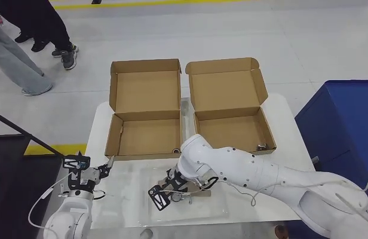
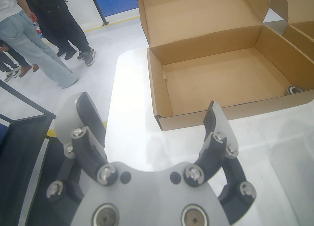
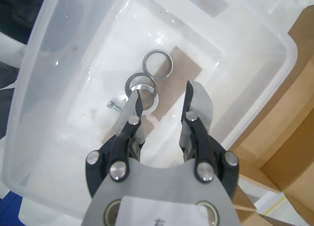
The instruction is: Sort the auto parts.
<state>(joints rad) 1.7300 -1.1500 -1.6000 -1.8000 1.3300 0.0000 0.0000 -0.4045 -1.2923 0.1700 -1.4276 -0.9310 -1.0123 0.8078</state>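
- Two open cardboard boxes sit side by side at the back of the tabletop [image 1: 285, 119]. The left box [image 1: 114, 134] has a bearing [image 2: 293, 89] in one near corner.
- In front, a clear bin [image 3: 36, 40] holds three rings [image 3: 145, 64] and a bolt [image 3: 114, 105].
- Inside the bin, the right pincer [image 3: 163, 88] is spread apart and grips nothing, with one fingertip [image 3: 138, 99] over the overlapping rings.
- The left pincer [image 2: 148, 99] hovers wide apart and empty beside the left box.

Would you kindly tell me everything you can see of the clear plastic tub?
The tub is translucent plastic, rectangular, with rounded corners and a rolled rim, lidless on the table beside a cardboard box. On its floor lie metal rings and a small bolt, where a brown card shows. The open right gripper hangs inside it, above the rings.
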